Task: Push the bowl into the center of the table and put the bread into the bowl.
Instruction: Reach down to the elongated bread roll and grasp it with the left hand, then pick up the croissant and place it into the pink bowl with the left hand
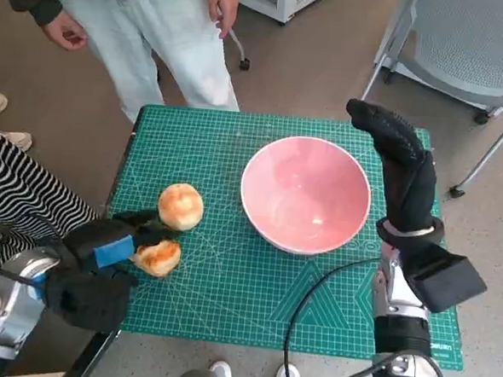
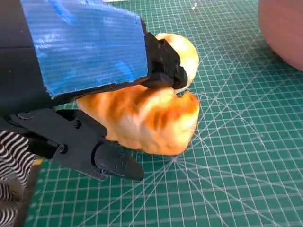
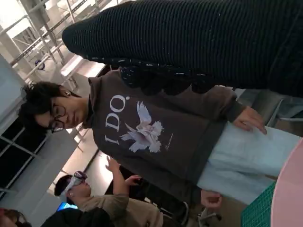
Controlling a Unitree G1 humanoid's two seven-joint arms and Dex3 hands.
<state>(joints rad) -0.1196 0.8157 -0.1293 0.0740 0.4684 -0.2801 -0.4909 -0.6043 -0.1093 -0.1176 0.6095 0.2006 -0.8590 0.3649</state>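
The pink bowl (image 1: 306, 194) stands on the green mat (image 1: 228, 298), a little right of the middle. Two golden bread rolls lie left of it. My left hand (image 1: 102, 249) grips the nearer roll (image 1: 158, 257) low over the mat. In the left wrist view that roll (image 2: 151, 123) sits between my black fingers (image 2: 109, 161). The other roll (image 1: 180, 206) lies just behind it, free. My right hand (image 1: 404, 168) stands upright with fingers straight beside the bowl's right rim, holding nothing. It does not touch the rim.
A person in pale trousers (image 1: 171, 43) stands at the table's far edge, and another in a striped garment (image 1: 16, 195) sits at the left. A grey chair (image 1: 465, 43) is at the far right. A black cable (image 1: 313, 303) crosses the mat's near edge.
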